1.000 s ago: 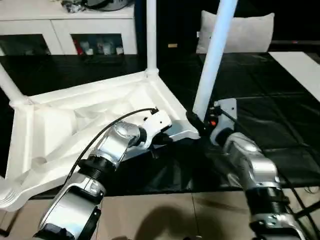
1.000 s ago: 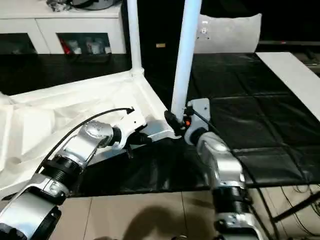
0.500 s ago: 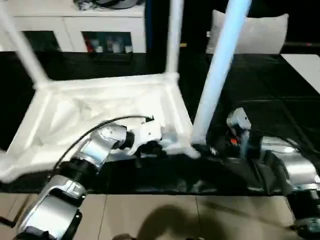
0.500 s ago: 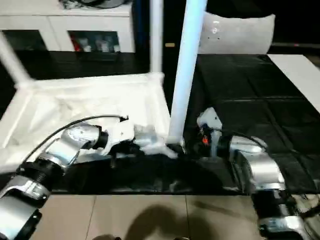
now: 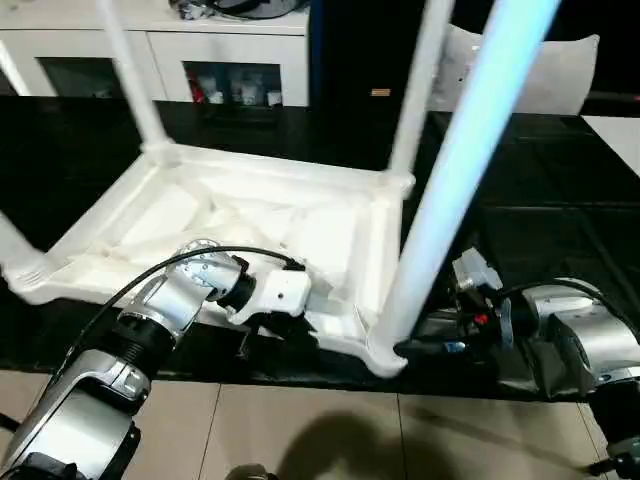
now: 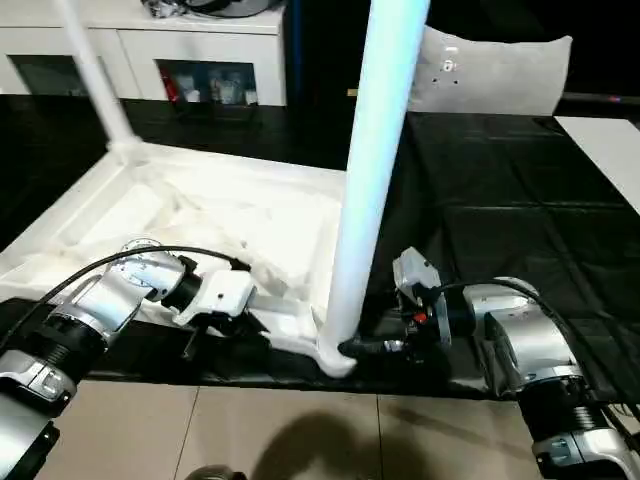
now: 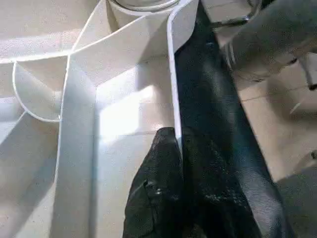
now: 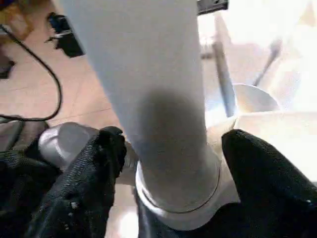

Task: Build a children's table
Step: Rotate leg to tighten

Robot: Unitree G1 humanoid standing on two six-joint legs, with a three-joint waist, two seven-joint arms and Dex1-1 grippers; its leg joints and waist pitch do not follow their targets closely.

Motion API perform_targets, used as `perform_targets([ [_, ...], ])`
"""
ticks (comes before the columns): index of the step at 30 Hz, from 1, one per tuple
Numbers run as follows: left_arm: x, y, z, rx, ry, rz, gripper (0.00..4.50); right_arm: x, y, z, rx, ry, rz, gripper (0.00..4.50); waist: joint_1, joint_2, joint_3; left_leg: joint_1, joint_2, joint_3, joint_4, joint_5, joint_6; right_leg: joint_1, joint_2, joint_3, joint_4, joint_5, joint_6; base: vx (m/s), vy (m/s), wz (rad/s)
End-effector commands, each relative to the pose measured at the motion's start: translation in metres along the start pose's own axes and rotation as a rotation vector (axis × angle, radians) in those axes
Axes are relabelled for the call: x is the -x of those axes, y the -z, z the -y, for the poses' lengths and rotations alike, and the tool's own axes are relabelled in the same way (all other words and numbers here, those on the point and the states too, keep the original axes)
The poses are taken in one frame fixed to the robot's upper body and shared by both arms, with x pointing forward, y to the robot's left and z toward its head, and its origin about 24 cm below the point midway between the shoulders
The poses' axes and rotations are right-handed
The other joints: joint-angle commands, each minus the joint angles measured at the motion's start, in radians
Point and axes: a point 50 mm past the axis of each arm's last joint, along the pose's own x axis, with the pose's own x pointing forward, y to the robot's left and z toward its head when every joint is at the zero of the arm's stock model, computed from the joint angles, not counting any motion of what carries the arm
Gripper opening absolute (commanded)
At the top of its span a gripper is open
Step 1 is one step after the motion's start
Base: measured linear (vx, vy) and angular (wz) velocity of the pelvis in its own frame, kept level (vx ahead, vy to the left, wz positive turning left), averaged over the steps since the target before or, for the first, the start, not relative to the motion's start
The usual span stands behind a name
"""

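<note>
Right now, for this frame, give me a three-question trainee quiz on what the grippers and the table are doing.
1. True or false: the table top lies ribbed side up.
2. The left gripper pinches: A) a leg, B) the table top's side wall, C) the black sheet?
3. Which part stands between the right gripper's fingers?

Key: 1 true. 2 B. 3 the base of the near leg, at its corner socket.

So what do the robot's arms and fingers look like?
Both arms are shiny silver tubes with ribbed black rings. The left arm has a white wrist block and a looping black cable. The right arm has a little orange-red spot near its wrist. The fingers are black and speckled.
</note>
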Motion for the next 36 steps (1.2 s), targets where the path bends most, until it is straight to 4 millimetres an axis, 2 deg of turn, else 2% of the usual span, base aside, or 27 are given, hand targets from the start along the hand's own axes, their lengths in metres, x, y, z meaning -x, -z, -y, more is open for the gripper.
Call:
perform_targets([
  [1, -0.012, 0.002, 0.009, -0.031, 0.107, -0.048, 0.0, 0.001, -0.003, 0.0, 0.002, -0.023, 0.006, 3.12, -0.004, -0.008, -0.067, 0.009, 0.046, -0.006, -0.059, -0.23, 0.062, 0.051, -0.072, 0.043, -0.064, -0.301, -0.203, 0.0, 0.0, 0.0],
  [2, -0.012, 0.002, 0.009, -0.034, 0.11, -0.047, 0.0, 0.001, -0.003, 0.0, 0.003, -0.026, 0.005, 3.06, -0.003, -0.007, -0.067, 0.01, 0.046, -0.006, -0.059, -0.229, 0.06, 0.051, -0.072, 0.043, -0.063, -0.3, -0.202, 0.0, 0.0, 0.0],
  [3, -0.012, 0.001, 0.009, -0.039, 0.116, -0.045, 0.0, 0.001, -0.003, 0.0, 0.004, -0.029, 0.004, 2.79, -0.002, -0.006, -0.068, 0.01, 0.046, -0.006, -0.059, -0.227, 0.058, 0.052, -0.072, 0.043, -0.062, -0.298, -0.202, 0.0, 0.0, 0.0],
  [7, -0.013, 0.0, 0.009, -0.044, 0.118, -0.043, 0.0, -0.003, -0.002, 0.001, 0.0, -0.034, 0.008, 2.6, -0.002, -0.008, -0.069, 0.008, 0.044, -0.006, -0.057, -0.219, 0.058, 0.052, -0.071, 0.042, -0.062, -0.287, -0.204, 0.0, 0.0, 0.0],
  [10, -0.013, 0.0, 0.008, -0.042, 0.117, -0.042, 0.0, -0.003, -0.002, 0.001, -0.003, -0.037, 0.011, 2.21, -0.002, -0.009, -0.07, 0.008, 0.044, -0.006, -0.057, -0.213, 0.059, 0.053, -0.071, 0.042, -0.06, -0.29, -0.199, 0.0, 0.0, 0.0],
  [16, -0.014, 0.0, 0.008, 0.029, 0.089, 0.011, 0.0, -0.008, 0.0, -0.004, -0.039, -0.06, 0.051, 1.99, -0.001, -0.012, -0.069, 0.007, 0.044, -0.005, -0.057, -0.208, 0.062, 0.053, -0.071, 0.042, -0.061, -0.302, -0.196, 0.0, 0.0, 0.0],
  [18, -0.016, -0.004, 0.004, 0.114, 0.033, 0.057, 0.0, -0.015, -0.002, -0.001, -0.069, 0.019, 0.09, 1.98, 0.0, -0.013, -0.068, 0.007, 0.044, -0.006, -0.057, -0.202, 0.061, 0.054, -0.073, 0.042, -0.061, -0.304, -0.197, 0.0, 0.0, 0.0],
  [21, -0.018, -0.008, -0.002, 0.195, -0.033, 0.096, 0.0, -0.027, -0.004, 0.006, -0.092, 0.165, 0.118, 1.98, -0.01, -0.011, -0.06, 0.006, 0.041, -0.006, -0.062, -0.227, 0.043, 0.05, -0.07, 0.041, -0.067, -0.379, -0.173, 0.0, 0.0, 0.0],
  [23, -0.023, -0.014, -0.013, 0.254, -0.132, 0.125, 0.0, -0.04, -0.011, 0.019, -0.106, 0.349, 0.172, 1.98, -0.031, -0.012, -0.052, 0.009, 0.029, -0.011, -0.064, -0.285, 0.011, 0.045, -0.072, 0.035, -0.085, -0.541, -0.114, 0.0, 0.0, 0.0],
  [24, -0.024, -0.015, -0.014, 0.26, -0.144, 0.127, 0.0, -0.042, -0.012, 0.02, -0.108, 0.368, 0.179, 1.98, -0.038, -0.012, -0.051, 0.008, 0.026, -0.014, -0.064, -0.294, 0.005, 0.045, -0.073, 0.031, -0.091, -0.584, -0.096, 0.0, 0.0, 0.0],
  [25, -0.025, -0.016, -0.017, 0.275, -0.173, 0.133, 0.0, -0.046, -0.015, 0.024, -0.113, 0.417, 0.196, 1.98, -0.047, -0.013, -0.051, 0.007, 0.022, -0.017, -0.063, -0.302, 0.0, 0.047, -0.073, 0.026, -0.1, -0.638, -0.063, 0.0, 0.0, 0.0],
  [26, -0.031, -0.019, -0.024, 0.313, -0.237, 0.127, 0.0, -0.056, -0.022, 0.032, -0.152, 0.516, 0.254, 1.98, -0.06, -0.008, -0.052, 0.008, 0.021, -0.021, -0.063, -0.313, 0.0, 0.046, -0.073, 0.022, -0.106, -0.651, -0.051, 0.0, 0.0, 0.0],
  [27, -0.032, -0.019, -0.026, 0.32, -0.25, 0.123, 0.0, -0.058, -0.023, 0.034, -0.16, 0.539, 0.263, 1.98, -0.067, -0.008, -0.051, 0.006, 0.022, -0.02, -0.065, -0.317, -0.001, 0.044, -0.069, 0.021, -0.106, -0.64, -0.051, 0.0, 0.0, 0.0],
  [28, -0.034, -0.021, -0.029, 0.341, -0.278, 0.114, 0.0, -0.063, -0.025, 0.037, -0.181, 0.591, 0.274, 1.97, -0.079, -0.006, -0.054, 0.006, 0.022, -0.025, -0.066, -0.332, -0.002, 0.048, -0.071, 0.014, -0.109, -0.623, -0.054, 0.0, 0.0, 0.0],
  [29, -0.037, -0.023, -0.033, 0.373, -0.325, 0.108, 0.0, -0.069, -0.026, 0.041, -0.202, 0.653, 0.266, 1.97, -0.091, -0.003, -0.054, 0.0, 0.023, -0.026, -0.069, -0.338, 0.003, 0.051, -0.067, 0.011, -0.104, -0.588, -0.062, 0.0, 0.0, 0.0],
  [30, -0.038, -0.024, -0.034, 0.383, -0.34, 0.108, 0.0, -0.071, -0.027, 0.043, -0.204, 0.668, 0.264, 1.97, -0.097, 0.0, -0.051, 0.002, 0.023, -0.025, -0.069, -0.351, 0.003, 0.047, -0.068, 0.007, -0.107, -0.586, -0.068, 0.0, 0.0, 0.0],
  [31, -0.039, -0.026, -0.038, 0.404, -0.375, 0.111, 0.0, -0.076, -0.03, 0.044, -0.192, 0.686, 0.277, 1.97, -0.104, -0.004, -0.054, 0.012, 0.019, -0.023, -0.062, -0.366, 0.01, 0.044, -0.071, 0.003, -0.115, -0.589, -0.071, 0.0, 0.0, 0.0],
  [34, -0.041, -0.029, -0.041, 0.436, -0.421, 0.115, 0.0, -0.082, -0.036, 0.044, -0.166, 0.707, 0.303, 1.97, -0.106, -0.003, -0.053, 0.01, 0.018, -0.017, -0.06, -0.348, 0.035, 0.041, -0.07, 0.005, -0.117, -0.567, -0.081, 0.0, 0.0, 0.0],
  [35, -0.041, -0.029, -0.041, 0.436, -0.421, 0.115, 0.0, -0.082, -0.036, 0.044, -0.166, 0.707, 0.303, 1.97, -0.104, -0.005, -0.055, 0.01, 0.019, -0.017, -0.061, -0.338, 0.04, 0.043, -0.07, 0.006, -0.114, -0.547, -0.086, 0.0, 0.0, 0.0],
  [36, -0.042, -0.031, -0.044, 0.447, -0.449, 0.118, 0.0, -0.084, -0.038, 0.045, -0.162, 0.715, 0.313, 2.52, -0.102, -0.004, -0.056, 0.008, 0.02, -0.017, -0.062, -0.331, 0.043, 0.044, -0.069, 0.007, -0.11, -0.531, -0.091, 0.0, 0.0, 0.0],
])
